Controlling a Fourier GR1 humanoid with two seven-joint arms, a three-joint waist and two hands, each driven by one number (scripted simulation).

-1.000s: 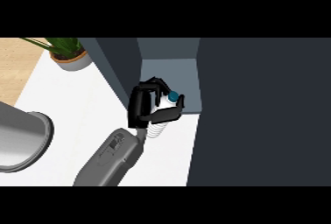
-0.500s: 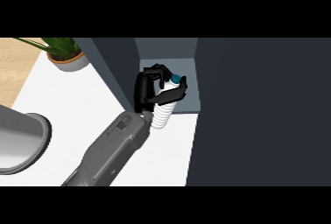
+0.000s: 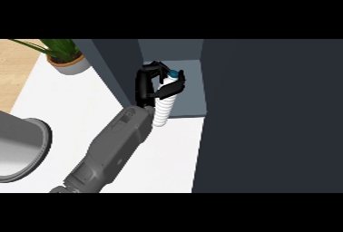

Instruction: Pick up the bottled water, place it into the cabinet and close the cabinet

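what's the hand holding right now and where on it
The black hand holds the white ribbed water bottle around its upper part, just below the blue cap.

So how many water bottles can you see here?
1. The bottled water is held in the hand at the open cabinet, upper middle of the view. Others could be hidden inside.

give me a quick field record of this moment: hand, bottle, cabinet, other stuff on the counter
holding hand: one black hand, fingers curled round the bottle; which arm it is cannot be told from this view
other hand: not in view
bottled water: white ribbed body, blue cap, tilted, cap end inside the cabinet opening
cabinet: dark, open compartment in front of the hand
cabinet door: dark panel at the right, not closed
potted plant: far left on the counter
grey round vessel: at the left edge, partly cut off
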